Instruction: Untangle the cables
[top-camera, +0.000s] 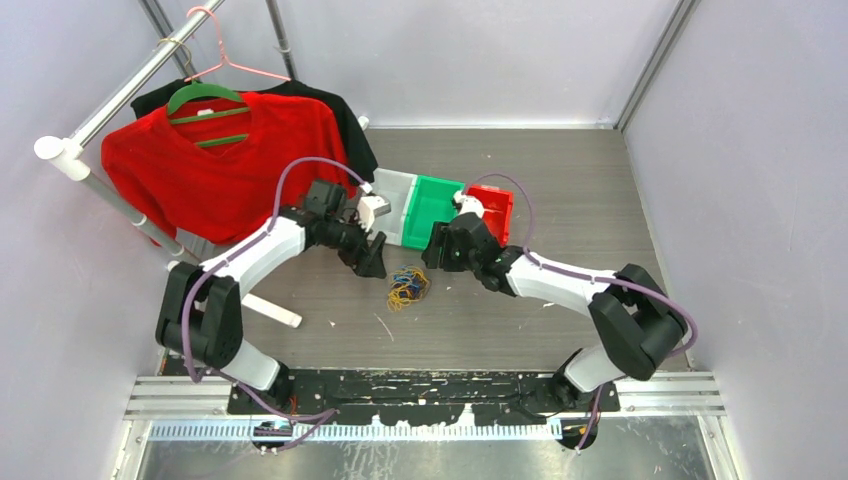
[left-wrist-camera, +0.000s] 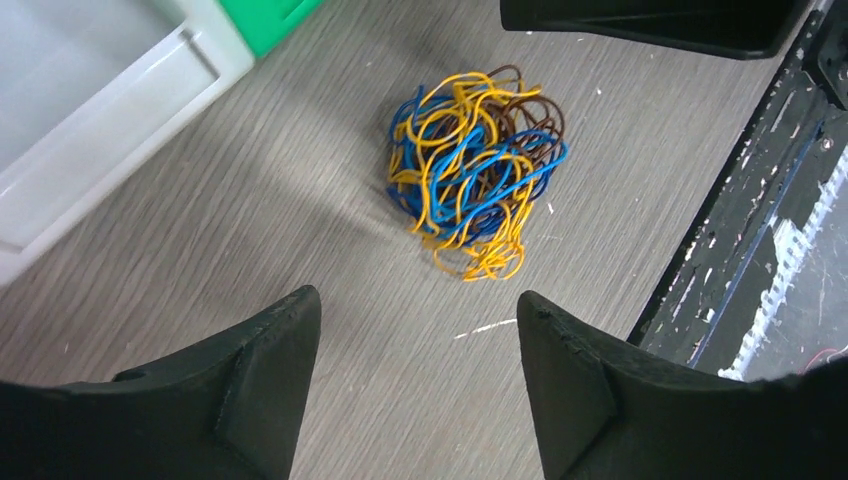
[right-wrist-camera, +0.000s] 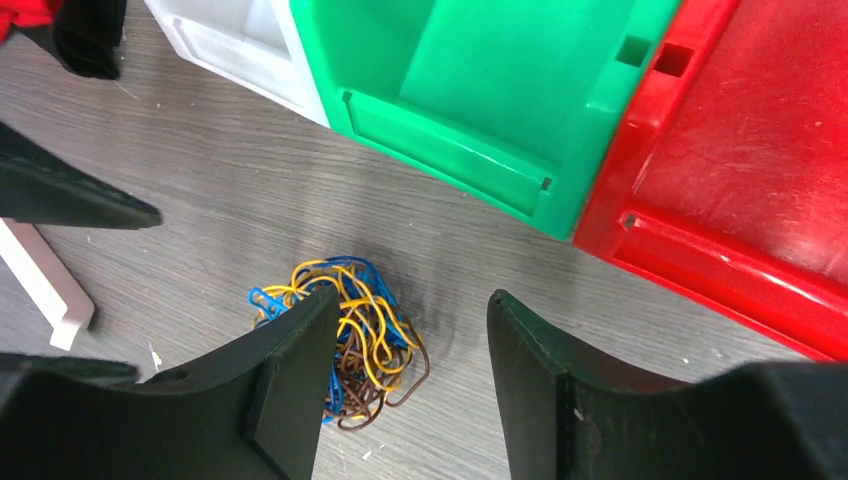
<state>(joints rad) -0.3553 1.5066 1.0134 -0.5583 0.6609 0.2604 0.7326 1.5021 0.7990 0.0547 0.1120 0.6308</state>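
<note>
The cables (top-camera: 408, 288) lie as one tangled clump of blue, yellow-orange and brown strands on the grey table, between the two arms. My left gripper (top-camera: 374, 258) hovers just left of and behind the clump, jaws open and empty; in its wrist view the cables (left-wrist-camera: 474, 170) sit beyond the fingertips (left-wrist-camera: 296, 318). On the other side my right gripper (top-camera: 437, 254) is also open and empty. In the right wrist view the cables (right-wrist-camera: 370, 340) lie partly behind its left finger (right-wrist-camera: 305, 345), not between the jaws.
Three bins stand in a row behind the clump: white (top-camera: 392, 205), green (top-camera: 432, 205) and red (top-camera: 497, 212). A red shirt (top-camera: 215, 160) hangs on a rack at the back left. A white rack foot (top-camera: 272, 312) lies left of the clump.
</note>
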